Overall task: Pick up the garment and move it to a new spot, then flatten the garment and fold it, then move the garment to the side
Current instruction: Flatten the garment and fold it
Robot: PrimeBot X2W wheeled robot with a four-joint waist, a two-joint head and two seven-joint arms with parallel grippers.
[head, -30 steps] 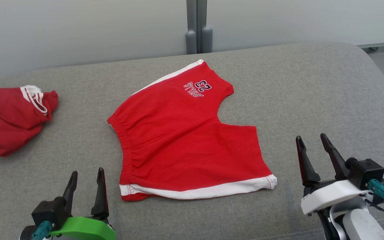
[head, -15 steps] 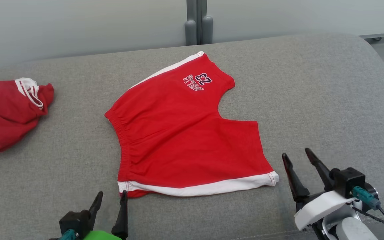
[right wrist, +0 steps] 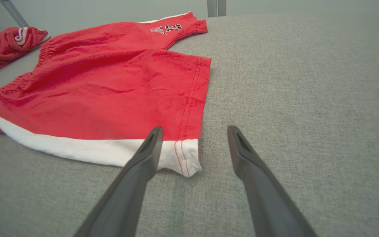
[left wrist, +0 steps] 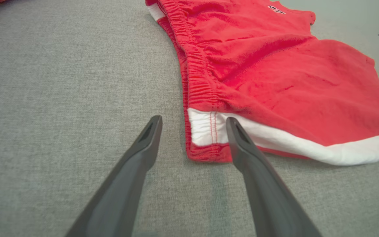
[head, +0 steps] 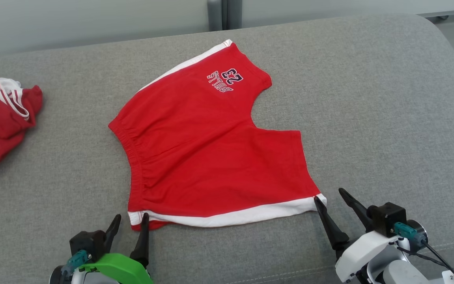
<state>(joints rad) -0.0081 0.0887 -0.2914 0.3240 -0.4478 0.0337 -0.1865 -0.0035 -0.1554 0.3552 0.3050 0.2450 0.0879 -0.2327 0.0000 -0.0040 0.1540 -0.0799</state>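
Because the red shorts (head: 211, 150), lying flat on the middle of the cushion (head: 368, 98), are light, soft and floppy, I'd pinch the 2 near corners of their white edge (head: 227, 217); my left gripper (head: 131, 215) and right gripper (head: 329, 194), both spread wide and empty, bracket those corners.

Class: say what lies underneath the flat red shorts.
The red shorts lie on the grey cushion, which shows all around them. At the waistband corner a red lower layer peeks out beneath the white band. Anything else under the cloth is covered.
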